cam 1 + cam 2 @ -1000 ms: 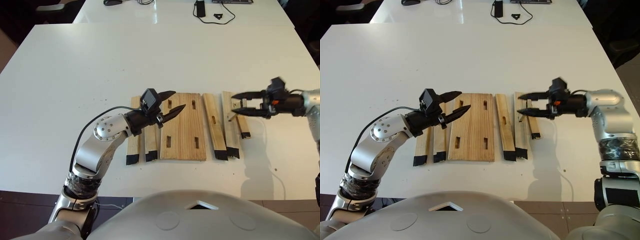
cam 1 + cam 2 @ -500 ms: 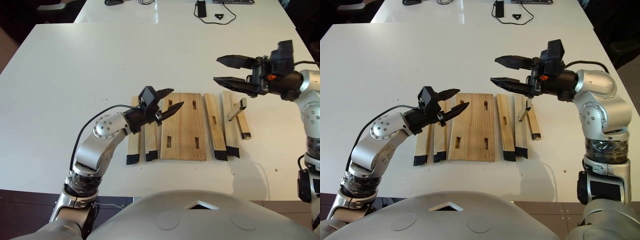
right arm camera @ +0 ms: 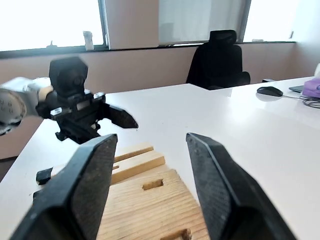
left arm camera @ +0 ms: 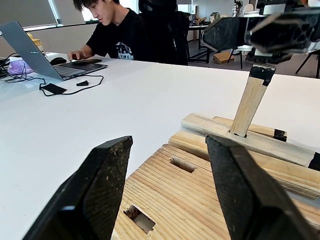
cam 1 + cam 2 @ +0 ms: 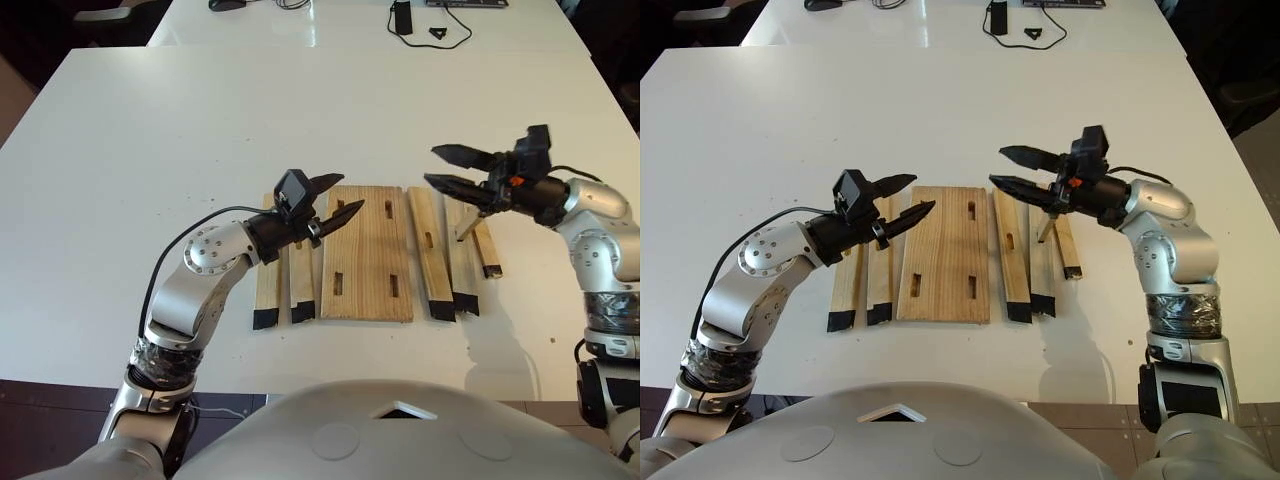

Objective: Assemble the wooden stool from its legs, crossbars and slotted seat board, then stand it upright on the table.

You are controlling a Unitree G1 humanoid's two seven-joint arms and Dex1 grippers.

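The slotted seat board (image 5: 367,252) lies flat at the table's middle. Two legs (image 5: 268,270) lie to its left and two more (image 5: 430,252) to its right. A short crossbar (image 5: 468,225) stands tilted in the slot of the outer right leg, and another crossbar (image 5: 486,252) lies beside it. My left gripper (image 5: 350,193) hovers open over the board's far left corner, holding nothing. My right gripper (image 5: 432,165) is open and empty, raised above the right legs, just left of the standing crossbar (image 4: 247,107). The right wrist view looks across the board (image 3: 150,210) at the left gripper (image 3: 120,117).
The white table (image 5: 200,150) has wide bare room to the left of, beyond and in front of the parts. A second table (image 5: 330,20) behind carries cables, a mouse and small black items.
My right gripper let go of the crossbar, rose above the legs, then came partly back down. The crossbar now stands tilted in the leg slot. The left arm barely moved.
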